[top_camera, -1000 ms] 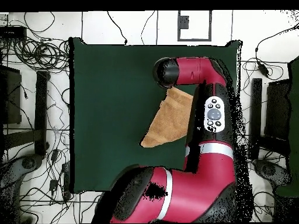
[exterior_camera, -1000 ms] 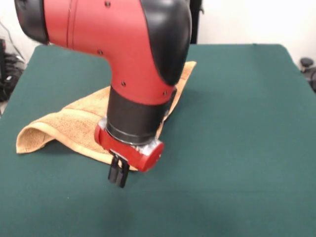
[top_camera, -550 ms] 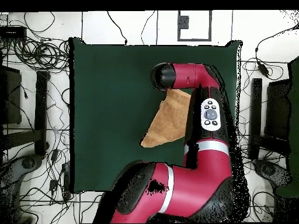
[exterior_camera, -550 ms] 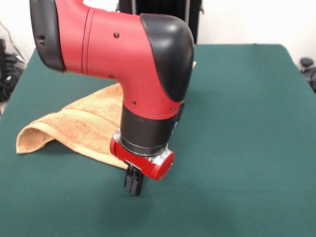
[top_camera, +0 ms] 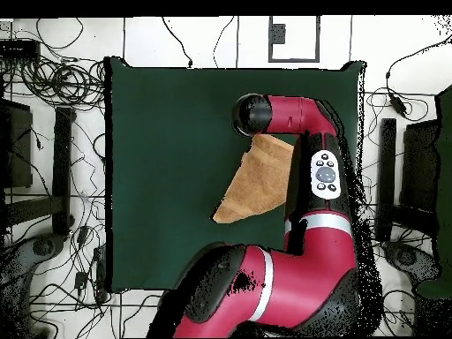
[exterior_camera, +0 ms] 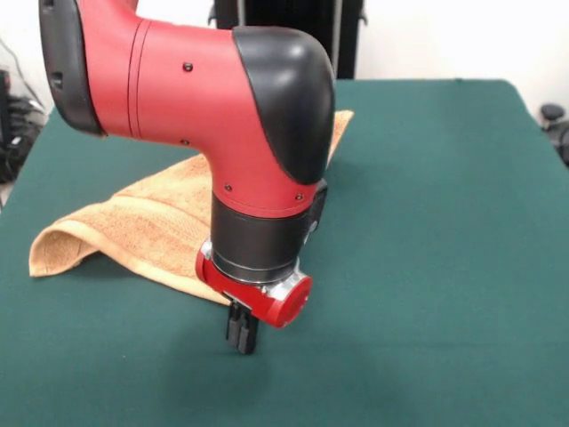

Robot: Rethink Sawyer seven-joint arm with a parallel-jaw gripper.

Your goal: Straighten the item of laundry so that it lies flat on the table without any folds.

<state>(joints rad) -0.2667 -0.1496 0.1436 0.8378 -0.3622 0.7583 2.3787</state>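
Front view: one tan-orange terry towel (exterior_camera: 151, 222) lies folded and rumpled on the single dark green felt-topped surface (exterior_camera: 427, 267), its left end curled up into a loop. One red and black arm (exterior_camera: 231, 116) reaches down in front of it. The black gripper (exterior_camera: 241, 328) hangs just off the towel's near edge, over bare surface, fingers drawn together and holding nothing.

Overhead view: the one towel (top_camera: 256, 181) shows as a tapering wedge on the surface (top_camera: 168, 159), partly covered by the arm (top_camera: 300, 221). The gripper is hidden beneath the wrist.
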